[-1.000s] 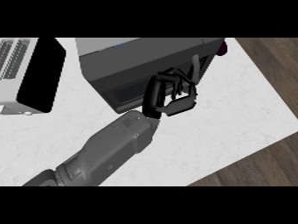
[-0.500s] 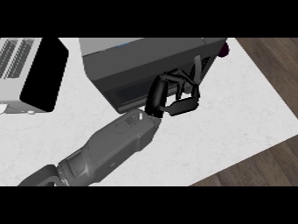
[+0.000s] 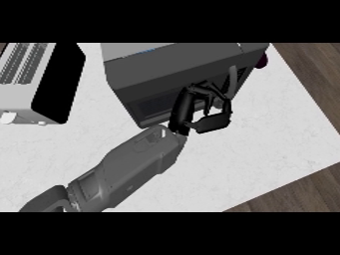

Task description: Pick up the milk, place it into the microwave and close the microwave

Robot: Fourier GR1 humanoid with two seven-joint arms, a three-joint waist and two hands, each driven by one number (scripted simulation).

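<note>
Forearm (image 3: 128, 169) comes in from 7 o'clock and runs up toward 1 o'clock across the white surface (image 3: 275, 164). I take it for the left; no other arm shows.

Left hand (image 3: 202, 112) sits at the middle, over the near front face of the microwave (image 3: 172, 64). Fingers (image 3: 202, 92) are curled inward, thumb tucked below them. I make out nothing held between them. Whether they touch the front panel I cannot tell from above.

Milk: not visible anywhere on the surface, nor in my hand. Judgement: it is either inside the microwave or hidden under my hand; the view does not settle it.

Microwave: dark grey box, long axis running roughly 8 to 2 o'clock, front face toward me. A pale upright bar (image 3: 232, 82), perhaps the handle, stands just at 1 o'clock of my fingers on the right end of the front. The front looks flush, so the door seems shut or nearly so.

Relation that matters: the front panel lies straight ahead of my fingers at 12 o'clock, and this hand is the only one near it. Any closing push would go that way.

Farther off: a white appliance (image 3: 25, 74) with a black panel at 10 o'clock, well apart. A small maroon thing (image 3: 263, 61) peeks out behind the microwave at 1 o'clock.
</note>
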